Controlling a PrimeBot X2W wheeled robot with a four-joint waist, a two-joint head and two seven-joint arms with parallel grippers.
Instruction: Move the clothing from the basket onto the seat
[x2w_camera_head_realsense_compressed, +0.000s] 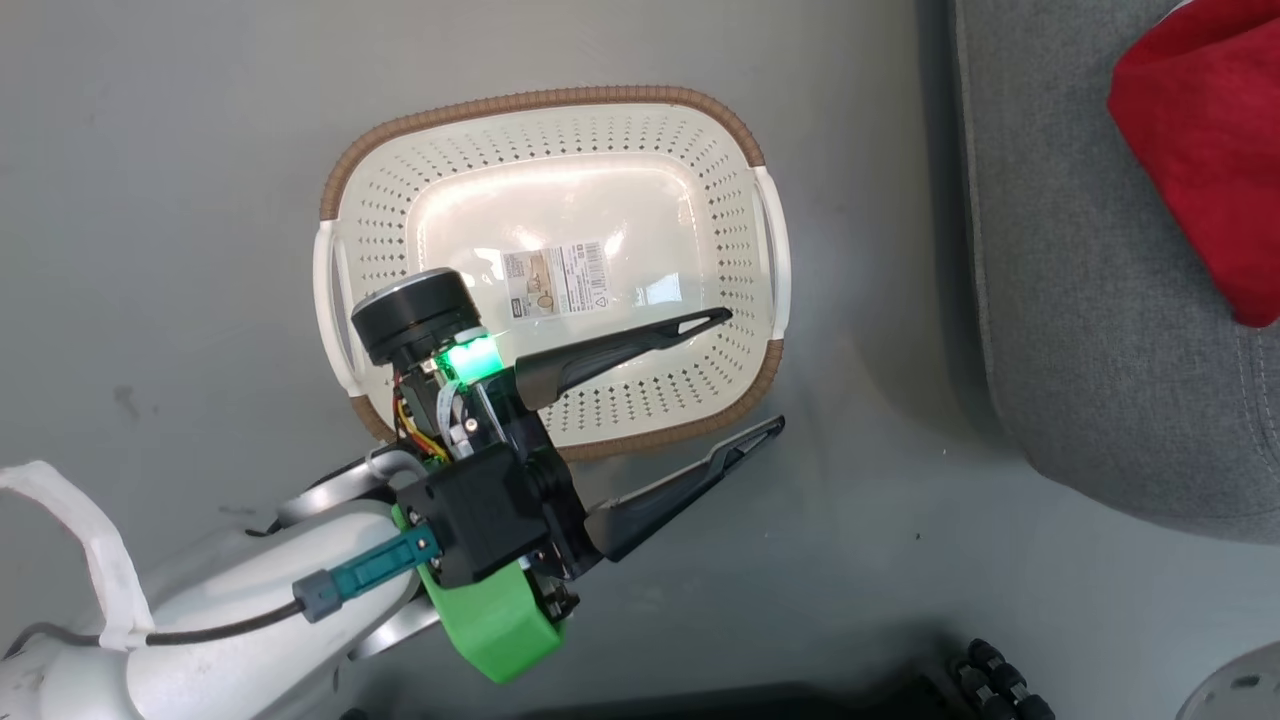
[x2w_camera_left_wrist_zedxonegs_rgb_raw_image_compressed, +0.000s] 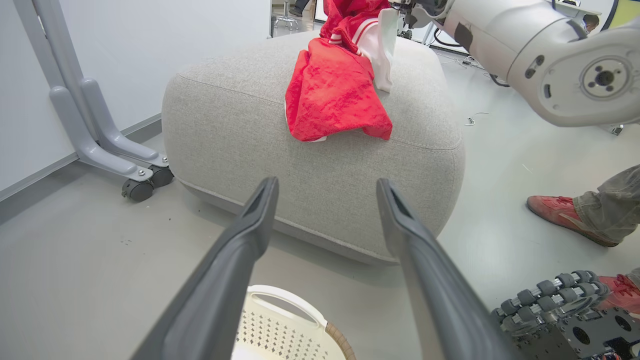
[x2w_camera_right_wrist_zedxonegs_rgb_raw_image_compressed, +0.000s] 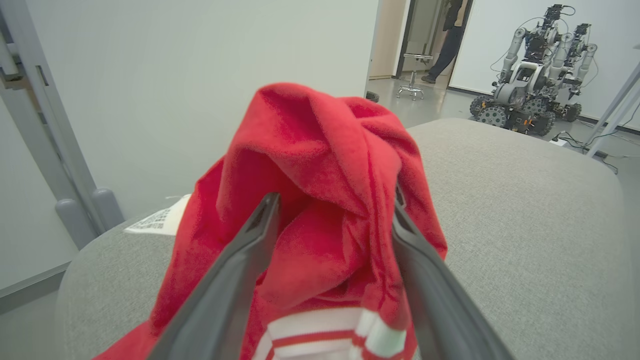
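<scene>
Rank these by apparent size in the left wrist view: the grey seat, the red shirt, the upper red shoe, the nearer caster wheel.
grey seat
red shirt
upper red shoe
nearer caster wheel, clearly smallest

— Bright enough?
— Evenly lit from overhead; glare pools on the basket (x2w_camera_head_realsense_compressed: 560, 200) base, and a soft shadow lies under the seat (x2w_camera_left_wrist_zedxonegs_rgb_raw_image_compressed: 225, 115).
— Sharp?
— Mostly. The wrist views bulge at their edges, and the near fingers (x2w_camera_right_wrist_zedxonegs_rgb_raw_image_compressed: 235, 280) look slightly soft.

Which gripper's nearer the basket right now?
Left. The left gripper hangs open above the basket's rim. The right gripper is away at the seat, fingers spread around the clothing.
</scene>
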